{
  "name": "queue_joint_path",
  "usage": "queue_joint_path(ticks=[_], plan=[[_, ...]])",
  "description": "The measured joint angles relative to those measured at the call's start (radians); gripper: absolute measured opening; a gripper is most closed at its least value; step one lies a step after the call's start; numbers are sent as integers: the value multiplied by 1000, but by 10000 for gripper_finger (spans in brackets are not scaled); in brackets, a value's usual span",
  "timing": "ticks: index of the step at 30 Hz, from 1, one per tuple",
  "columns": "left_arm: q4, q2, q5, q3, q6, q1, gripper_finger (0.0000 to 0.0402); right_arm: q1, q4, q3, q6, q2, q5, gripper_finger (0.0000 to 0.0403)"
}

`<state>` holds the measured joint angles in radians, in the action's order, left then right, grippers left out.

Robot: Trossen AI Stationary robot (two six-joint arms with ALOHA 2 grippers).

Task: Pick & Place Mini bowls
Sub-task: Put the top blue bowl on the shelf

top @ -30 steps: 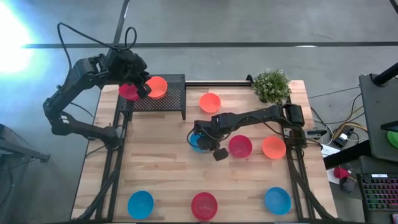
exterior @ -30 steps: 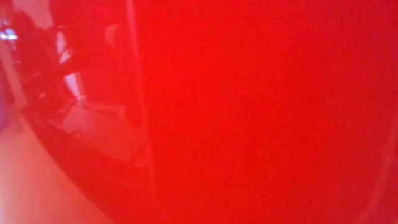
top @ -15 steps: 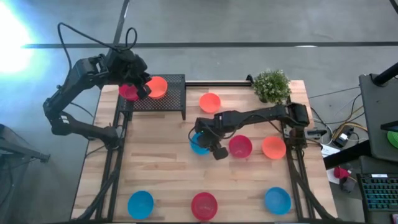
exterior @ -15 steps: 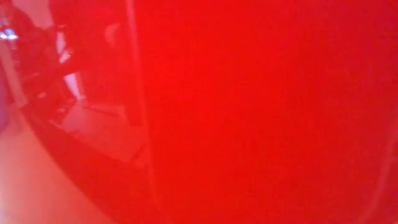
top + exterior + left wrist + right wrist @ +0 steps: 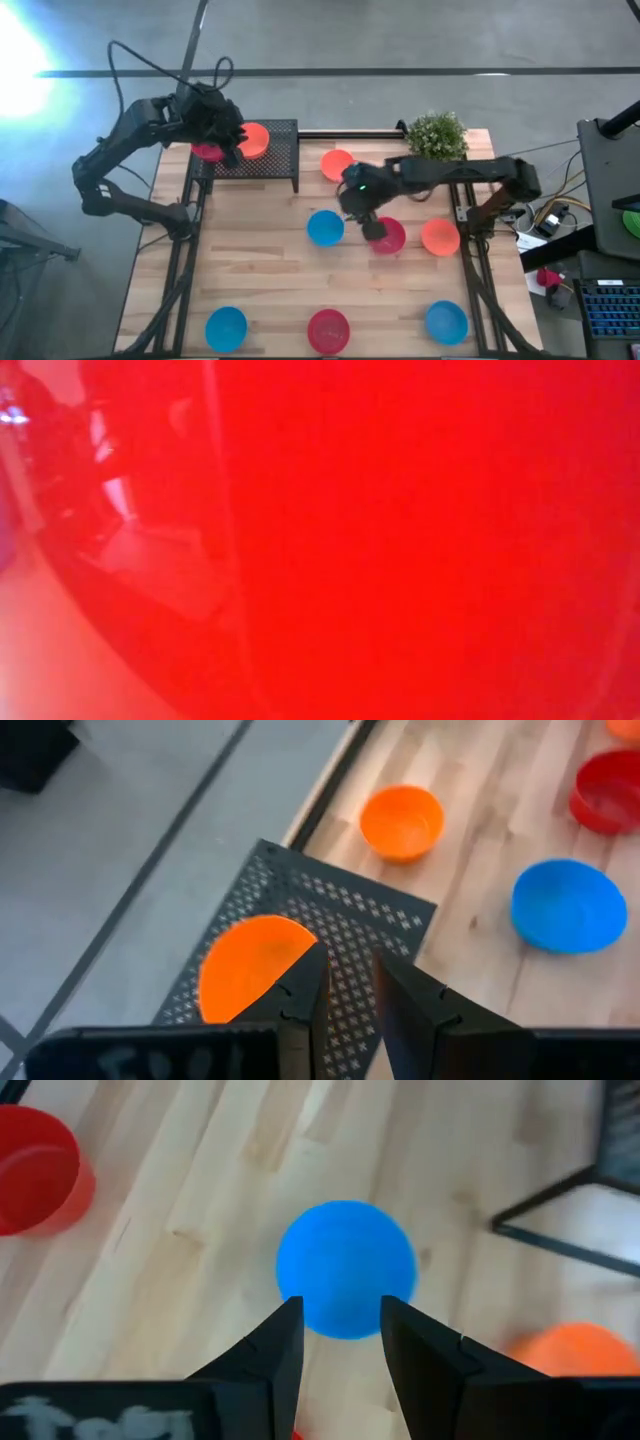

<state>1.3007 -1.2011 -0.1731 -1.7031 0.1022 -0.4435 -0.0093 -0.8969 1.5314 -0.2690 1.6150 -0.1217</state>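
Note:
A blue mini bowl [image 5: 325,228] [image 5: 346,1267] rests on the wooden table, clear of other bowls. My right gripper [image 5: 365,215] [image 5: 340,1335] hangs open above it, nothing between its fingers. Beside it stand a red bowl [image 5: 390,236] and an orange one [image 5: 440,237]. An orange bowl [image 5: 254,139] [image 5: 250,972] sits on the black mesh rack [image 5: 272,160] at the far left, with a red bowl [image 5: 206,152] by the rack's left end. My left gripper [image 5: 232,143] [image 5: 350,990] hovers open over the rack beside the orange bowl.
More bowls: orange [image 5: 337,164] at the far middle, blue [image 5: 226,328], red [image 5: 328,330] and blue [image 5: 446,322] along the near edge. A potted plant [image 5: 437,137] stands at the far right. A red surface [image 5: 420,540] close to the lens fills the low view.
My right gripper has let go of the blue bowl, risen and drawn back toward the table's right and far side. The blue bowl stays on the table, now in plain sight.

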Motion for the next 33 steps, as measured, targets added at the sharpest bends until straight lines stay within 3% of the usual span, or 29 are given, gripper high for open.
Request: queue_joint_path(ticks=[8, 18, 24, 33], plan=[[-25, -1, 6, 161, -72, 159, 78, -9, -61, -1, -22, -209, 54, 132], [-309, -26, 2, 376, -314, 387, 78, -9, -96, -4, -22, -409, 55, 132], [-476, -86, 6, 489, -471, 437, 78, -9, -96, -8, -61, -452, 55, 132], [-586, -273, 131, 528, -762, 448, 78, -9, -106, -8, -81, -462, 55, 132]])
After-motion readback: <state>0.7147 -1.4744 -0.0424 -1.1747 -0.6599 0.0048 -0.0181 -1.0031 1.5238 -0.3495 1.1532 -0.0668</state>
